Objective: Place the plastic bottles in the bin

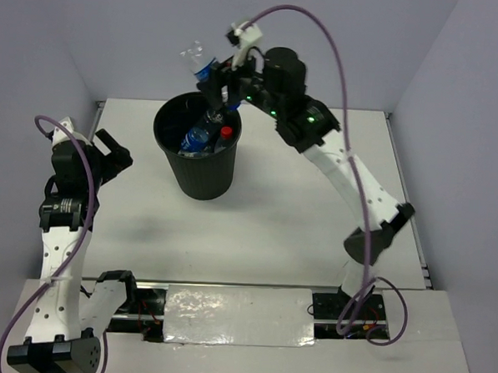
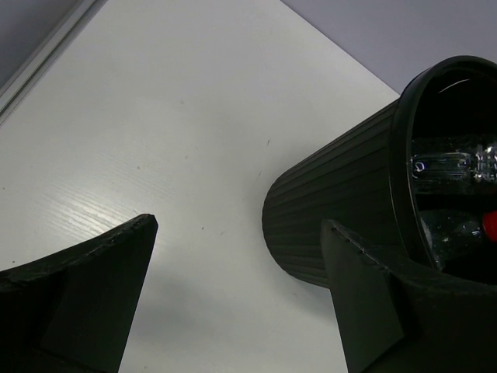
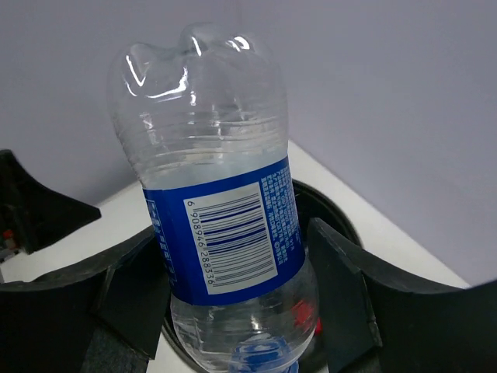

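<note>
Inside, the bin holds several plastic bottles.

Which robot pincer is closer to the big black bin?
The right. The right pincer holds a bottle just above the bin; the left pincer sits off to its side, open and empty.

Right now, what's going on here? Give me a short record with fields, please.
Right hand: shut on a blue-labelled bottle, held cap down over the bin
Left hand: open, holding nothing, raised beside the bin
In the bin: red-capped bottle and at least one more
Stage: held bottle not yet dropped
</note>
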### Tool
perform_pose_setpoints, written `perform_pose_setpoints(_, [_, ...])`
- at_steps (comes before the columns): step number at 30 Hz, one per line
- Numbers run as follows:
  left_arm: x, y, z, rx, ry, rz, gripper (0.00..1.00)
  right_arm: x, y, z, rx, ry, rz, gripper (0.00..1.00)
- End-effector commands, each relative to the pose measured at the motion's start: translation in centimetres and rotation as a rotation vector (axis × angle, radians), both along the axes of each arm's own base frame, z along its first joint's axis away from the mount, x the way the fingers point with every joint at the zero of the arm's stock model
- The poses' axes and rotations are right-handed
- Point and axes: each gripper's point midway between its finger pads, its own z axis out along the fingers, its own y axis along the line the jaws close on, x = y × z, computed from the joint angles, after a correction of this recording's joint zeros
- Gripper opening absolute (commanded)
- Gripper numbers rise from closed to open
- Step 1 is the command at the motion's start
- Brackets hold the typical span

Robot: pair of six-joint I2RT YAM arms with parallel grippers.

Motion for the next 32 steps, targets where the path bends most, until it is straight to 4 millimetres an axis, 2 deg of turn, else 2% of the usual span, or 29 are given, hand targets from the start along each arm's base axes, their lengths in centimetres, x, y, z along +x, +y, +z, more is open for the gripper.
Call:
perform_pose_setpoints(1, [0.2, 0.4, 0.9, -0.005, -0.019, 0.027, 0.99, 0.8, 5.3, -6.8, -0.125, 0.129, 0.11, 0.42])
perform_pose_setpoints(3, [0.3, 0.5, 0.9, -0.002, -0.015, 0.027, 0.99, 1.0, 6.0, -7.4, -0.141, 0.138, 0.111, 0.64])
perform_pose_setpoints(4, [0.3, 0.5, 1.0, -0.002, -0.017, 0.027, 0.99, 0.9, 6.4, -7.4, -0.14, 0.135, 0.117, 0.7])
perform_pose_setpoints(5, [0.3, 0.5, 1.2, -0.002, -0.022, 0.028, 0.99, 0.6, 7.0, -7.4, -0.134, 0.127, 0.143, 0.87])
perform_pose_setpoints(7, [0.3, 0.4, 1.4, 0.0, -0.027, 0.024, 0.99, 0.6, 6.9, -6.9, -0.128, 0.109, 0.147, 1.0])
perform_pose_setpoints(11, [0.2, 0.6, 1.5, -0.004, -0.026, 0.035, 0.99, 0.7, 5.8, -5.8, -0.117, 0.096, 0.111, 1.0])
perform_pose_setpoints(12, [0.3, 0.6, 1.6, -0.004, -0.027, 0.035, 0.99, 0.0, 5.0, -4.3, -0.096, 0.073, 0.125, 1.0])
perform_pose_setpoints(13, [0.4, 0.5, 1.7, -0.005, -0.032, 0.03, 0.99, -0.1, 4.8, -4.6, -0.093, 0.081, 0.125, 1.0])
perform_pose_setpoints(14, [0.6, 0.4, 1.8, -0.007, -0.032, 0.025, 0.99, 0.1, 4.1, -3.5, -0.062, 0.065, 0.11, 1.0])
perform_pose_setpoints(16, [0.8, 0.3, 1.8, -0.006, -0.024, 0.016, 0.99, -0.4, 2.1, -2.9, -0.011, 0.103, 0.089, 1.0])
perform_pose_setpoints(17, [1.0, 0.5, 1.8, 0.0, -0.016, 0.02, 0.99, -0.3, 0.8, -2.5, 0.016, 0.119, 0.069, 1.0])
perform_pose_setpoints(18, [1.0, 0.7, 1.6, 0.003, -0.005, 0.028, 0.99, 1.5, -2.1, -2.7, 0.045, 0.153, 0.003, 1.0])
perform_pose_setpoints(19, [0.9, 0.8, 1.5, 0.008, 0.007, 0.032, 0.99, 1.3, -4.6, -3.9, 0.065, 0.209, -0.032, 1.0])
perform_pose_setpoints(20, [1.0, 1.1, 1.3, 0.009, 0.018, 0.052, 0.99, 1.8, -6.5, -3.8, 0.134, 0.242, -0.062, 1.0])
perform_pose_setpoints(21, [1.1, 1.2, 1.2, 0.012, 0.02, 0.053, 0.99, 3.7, -10.3, -8.5, 0.117, 0.326, -0.153, 1.0])
perform_pose_setpoints(22, [1.2, 1.1, 1.2, 0.018, 0.017, 0.045, 0.99, 2.3, -12.8, -7.4, 0.155, 0.297, -0.188, 1.0])
perform_pose_setpoints(23, [1.3, 1.2, 1.2, 0.027, 0.004, 0.044, 0.99, 2.9, -15.3, -8.0, 0.178, 0.289, -0.291, 1.0])
perform_pose_setpoints(24, [1.3, 1.4, 1.2, 0.033, -0.002, 0.055, 0.99, 2.7, -17.1, -9.3, 0.174, 0.297, -0.356, 1.0])
perform_pose_setpoints(25, [1.3, 1.7, 0.9, 0.037, -0.001, 0.069, 0.99, 1.5, -19.4, -11.9, 0.149, 0.309, -0.431, 1.0])
perform_pose_setpoints(26, [1.4, 2.0, 1.2, 0.047, -0.019, 0.084, 0.99, 1.5, -21.6, -12.4, 0.153, 0.28, -0.542, 1.0])
perform_pose_setpoints(27, [1.5, 2.1, 1.1, 0.048, -0.02, 0.092, 0.99, 0.9, -22.7, -16.0, 0.118, 0.32, -0.591, 1.0])
perform_pose_setpoints(28, [1.6, 2.2, 0.8, 0.046, -0.017, 0.094, 0.99, 0.4, -23.6, -16.8, 0.124, 0.321, -0.628, 1.0])
perform_pose_setpoints(29, [1.9, 2.3, 0.9, 0.046, -0.026, 0.1, 0.99, -0.4, -24.6, -15.8, 0.17, 0.286, -0.661, 1.0])
perform_pose_setpoints(30, [2.1, 2.3, 0.8, 0.045, -0.025, 0.1, 0.99, -0.8, -25.2, -17.5, 0.164, 0.308, -0.685, 1.0])
perform_pose_setpoints(32, [2.7, 2.3, 0.5, 0.045, -0.021, 0.092, 0.99, -1.4, -26.0, -17.2, 0.173, 0.289, -0.707, 1.0])
